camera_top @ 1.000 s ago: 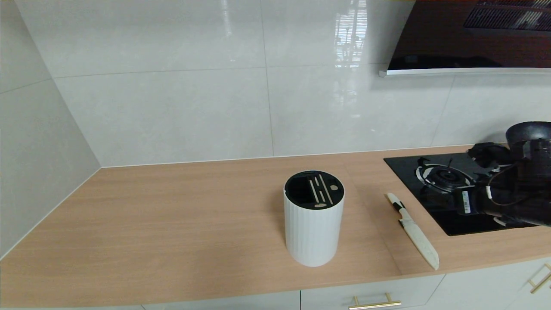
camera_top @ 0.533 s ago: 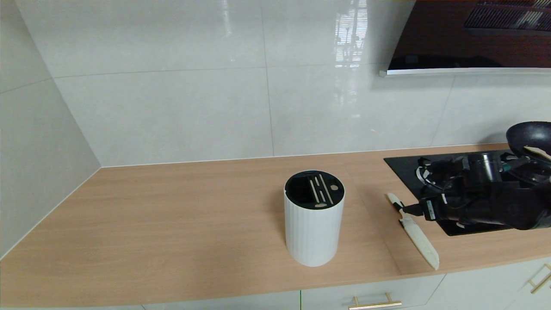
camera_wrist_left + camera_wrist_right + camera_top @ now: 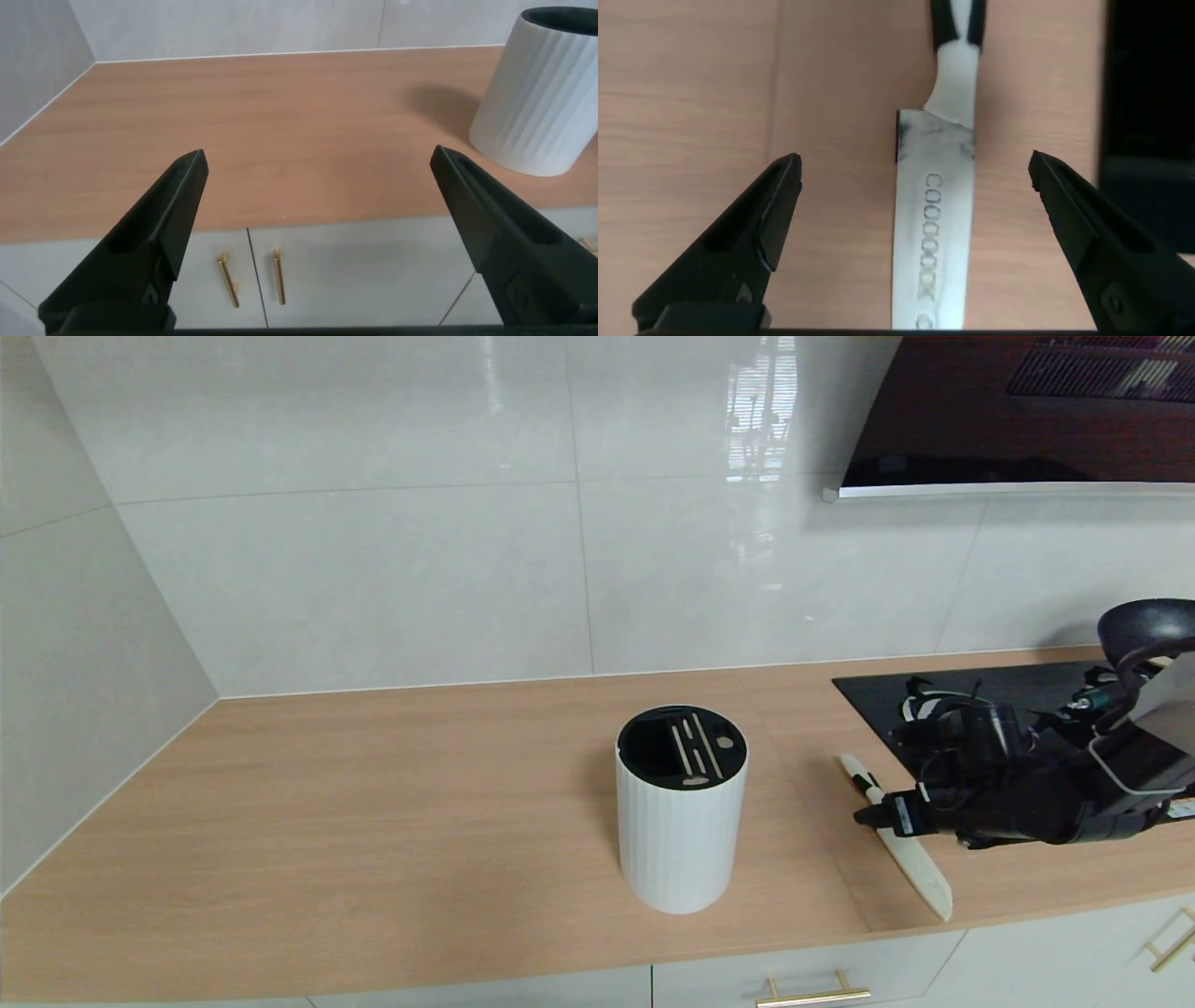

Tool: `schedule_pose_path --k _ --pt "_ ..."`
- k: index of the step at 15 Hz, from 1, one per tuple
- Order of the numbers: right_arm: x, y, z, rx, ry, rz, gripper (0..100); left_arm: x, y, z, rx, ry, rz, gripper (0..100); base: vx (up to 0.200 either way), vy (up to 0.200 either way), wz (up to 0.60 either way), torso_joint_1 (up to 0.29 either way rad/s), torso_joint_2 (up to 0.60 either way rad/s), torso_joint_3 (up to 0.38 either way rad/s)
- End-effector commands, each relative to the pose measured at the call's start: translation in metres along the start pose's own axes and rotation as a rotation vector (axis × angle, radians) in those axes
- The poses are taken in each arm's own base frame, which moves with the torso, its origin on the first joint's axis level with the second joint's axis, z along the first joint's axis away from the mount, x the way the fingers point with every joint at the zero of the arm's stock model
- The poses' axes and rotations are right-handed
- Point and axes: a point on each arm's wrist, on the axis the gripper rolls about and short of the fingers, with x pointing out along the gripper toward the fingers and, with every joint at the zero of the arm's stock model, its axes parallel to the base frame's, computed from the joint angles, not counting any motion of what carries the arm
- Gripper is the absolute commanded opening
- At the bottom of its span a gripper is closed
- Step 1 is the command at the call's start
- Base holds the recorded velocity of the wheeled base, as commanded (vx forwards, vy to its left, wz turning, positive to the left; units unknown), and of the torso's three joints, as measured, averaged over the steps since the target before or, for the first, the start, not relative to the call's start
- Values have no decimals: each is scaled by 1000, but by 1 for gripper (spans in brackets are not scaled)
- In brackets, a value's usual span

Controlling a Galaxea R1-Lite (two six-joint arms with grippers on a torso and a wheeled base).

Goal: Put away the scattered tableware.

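— Where's the right gripper (image 3: 915, 247)?
— Right over the knife (image 3: 938, 224), fingers spread wide either side of the blade; the arm lies across the near corner of the hob (image 3: 864, 693).
— And the knife?
— Flat on the counter (image 3: 373, 803), between the white holder (image 3: 681, 821) and the hob.
— And the left gripper (image 3: 318, 243)?
— Spread open too, by the counter's front edge.

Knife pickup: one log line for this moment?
stage: pre-grasp | right gripper: open, over knife | left gripper: open, empty | holder: upright

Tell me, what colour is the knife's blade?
White with smudgy grey marbling. The knife shows best in the right wrist view.
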Motion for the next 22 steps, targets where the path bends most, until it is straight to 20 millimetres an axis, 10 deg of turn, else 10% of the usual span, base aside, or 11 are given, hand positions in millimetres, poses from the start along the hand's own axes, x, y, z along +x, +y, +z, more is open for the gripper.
schedule_pose_path --k 1,21,22 --pt "17 0 -12 2 36 1 100 0 0 0 0 0 0 100 0 0 0 0 0 0" --pt "44 -12 -20 17 -65 -52 100 0 0 0 0 0 0 100 0 0 0 0 0 0" --pt "44 -13 -20 18 -67 -54 0 0 0 0 0 0 0 100 0 0 0 0 0 0"
